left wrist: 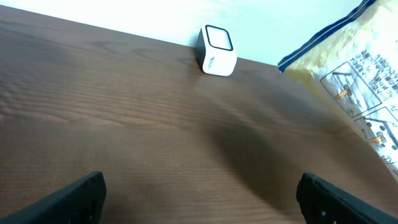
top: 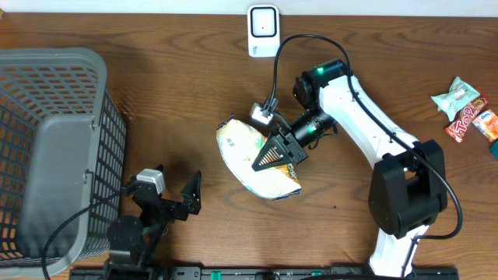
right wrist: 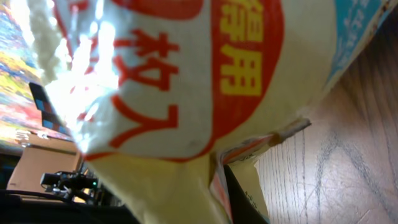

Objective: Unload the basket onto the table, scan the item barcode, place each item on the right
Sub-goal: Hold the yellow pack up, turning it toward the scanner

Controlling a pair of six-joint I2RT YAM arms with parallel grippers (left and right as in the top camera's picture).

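Observation:
The item is a yellow and white snack bag (top: 250,148) with red print, held above the middle of the table. My right gripper (top: 278,152) is shut on its edge. The bag (right wrist: 186,81) fills the right wrist view, and one dark finger (right wrist: 239,199) shows pinching its seam. In the left wrist view the bag's printed back (left wrist: 357,68) hangs at the upper right; I cannot make out a barcode on it. The white scanner (top: 263,31) stands at the table's far edge, beyond the bag, and shows again as the scanner (left wrist: 216,51). My left gripper (top: 177,201) rests low at the front left, open and holding nothing.
A grey mesh basket (top: 54,148) takes up the left side of the table. Several small snack packets (top: 467,109) lie at the far right edge. Bare wood lies between the left gripper (left wrist: 199,208) and the scanner.

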